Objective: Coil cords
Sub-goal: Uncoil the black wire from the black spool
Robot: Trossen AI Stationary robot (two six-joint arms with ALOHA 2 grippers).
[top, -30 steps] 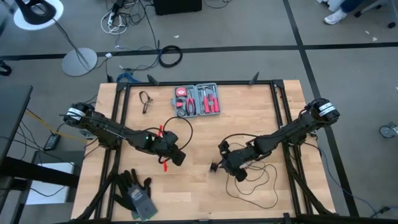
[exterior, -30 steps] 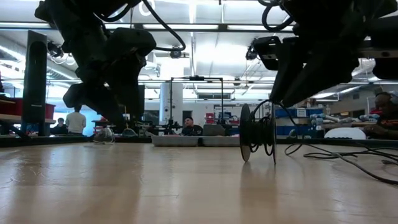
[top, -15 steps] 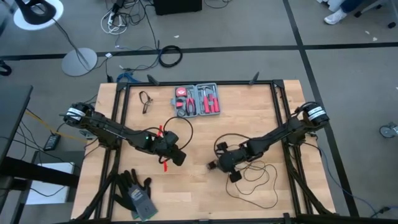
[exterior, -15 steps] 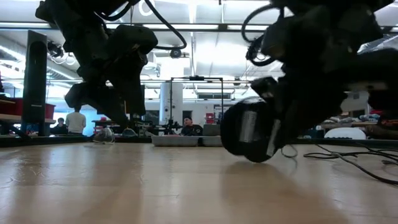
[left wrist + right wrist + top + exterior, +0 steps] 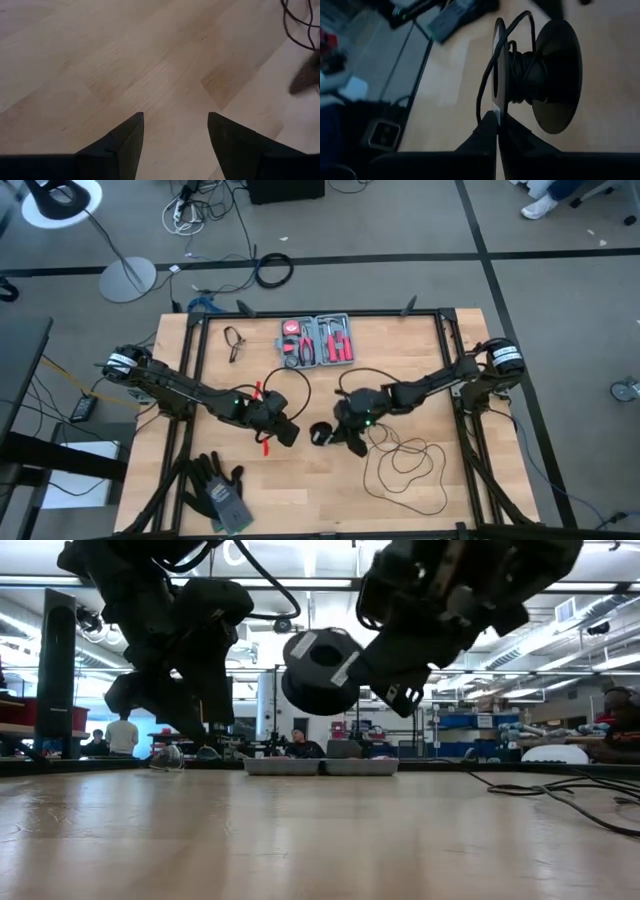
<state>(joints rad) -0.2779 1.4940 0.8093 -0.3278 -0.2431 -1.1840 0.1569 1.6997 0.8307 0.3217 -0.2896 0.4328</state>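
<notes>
Right gripper (image 5: 330, 434) swung leftward toward table centre and closed on one flange of black spool (image 5: 320, 671). Spool lifted off tabletop, now held in air. Loose cord (image 5: 405, 465) trailed rightward behind it.

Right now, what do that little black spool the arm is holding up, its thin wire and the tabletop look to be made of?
The spool, pinched by one flange in the shut right gripper, looks like hard plastic: smooth black discs with a dull sheen. The wire seems rubber- or plastic-coated, thin, black and lying in limp loops. The tabletop looks like pale wood with visible grain, though it could be laminate.
</notes>
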